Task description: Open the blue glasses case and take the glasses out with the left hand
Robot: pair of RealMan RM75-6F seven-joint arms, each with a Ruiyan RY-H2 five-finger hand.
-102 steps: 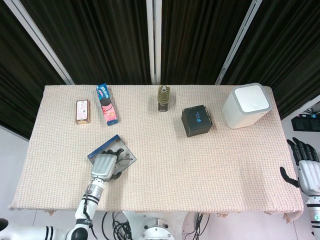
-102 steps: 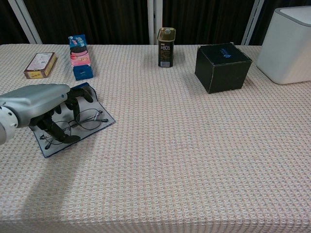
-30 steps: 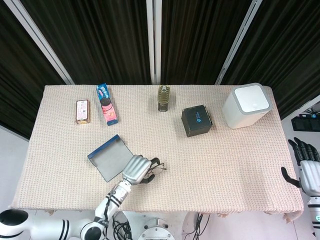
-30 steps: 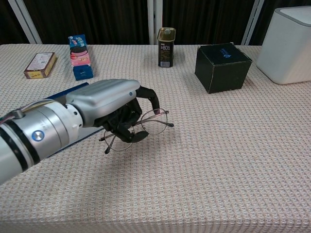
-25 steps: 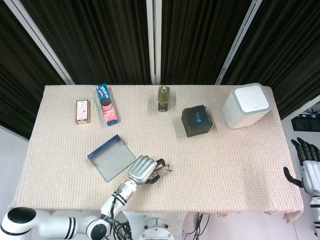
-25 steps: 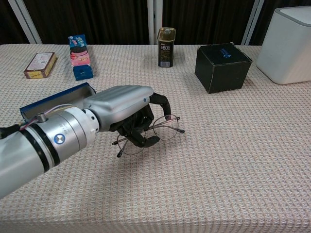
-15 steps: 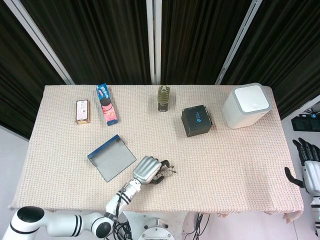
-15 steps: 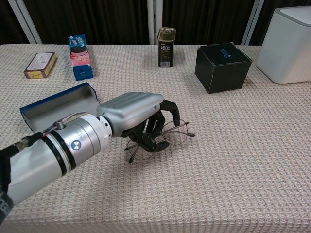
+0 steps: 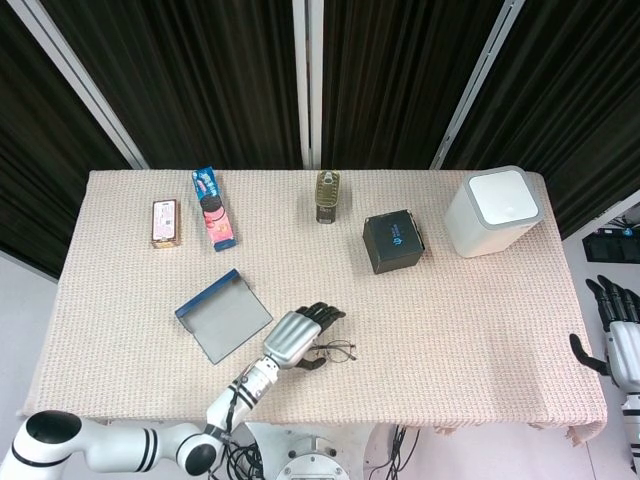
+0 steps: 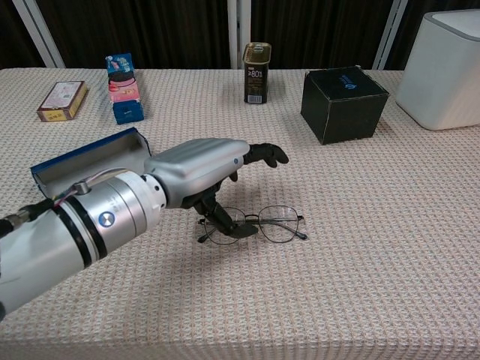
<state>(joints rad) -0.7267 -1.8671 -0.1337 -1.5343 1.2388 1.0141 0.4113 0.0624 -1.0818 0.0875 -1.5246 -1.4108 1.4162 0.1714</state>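
Observation:
The blue glasses case lies open and empty on the table's front left, also in the chest view. The thin wire-framed glasses lie flat on the cloth to the right of the case, lenses side by side. My left hand hovers just over their left end with fingers stretched out and apart; its thumb points down beside the left lens, holding nothing. My right hand hangs off the table's right edge, fingers spread and empty.
A black box and a white bin stand at the back right. A can stands at the back middle. A cookie packet and a small brown box lie at the back left.
My left hand lifted the glasses out of the case, carried them right, and has let go; they now lie on the cloth and the fingers have spread. The right hand barely moved.

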